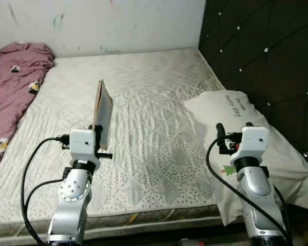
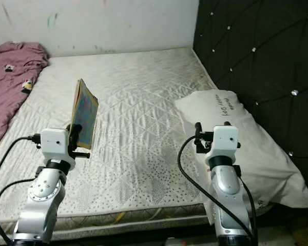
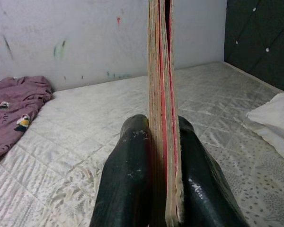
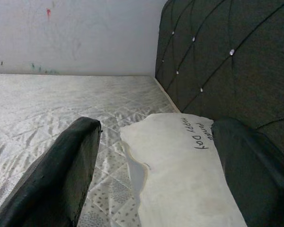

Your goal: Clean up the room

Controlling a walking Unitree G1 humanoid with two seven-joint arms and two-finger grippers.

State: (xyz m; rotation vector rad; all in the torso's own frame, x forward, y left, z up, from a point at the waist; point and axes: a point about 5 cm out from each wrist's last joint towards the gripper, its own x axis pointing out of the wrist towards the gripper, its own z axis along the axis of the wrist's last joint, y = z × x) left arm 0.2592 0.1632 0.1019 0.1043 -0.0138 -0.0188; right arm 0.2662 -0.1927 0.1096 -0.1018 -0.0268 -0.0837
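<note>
Gripping a thin, worn cardboard-covered book [image 1: 102, 114] upright over the quilted white mattress [image 1: 143, 102], your left hand [image 3: 156, 156]; right hand [image 4: 151, 179] gapes empty.

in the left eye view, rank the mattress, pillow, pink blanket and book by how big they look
1. mattress
2. pillow
3. pink blanket, partly cut off at the frame edge, so unsure against the pillow
4. book, held upright in the left claw

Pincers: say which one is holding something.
The left pincer, shut on a thin book held upright over the mattress. The right pincer is open, empty.
</note>
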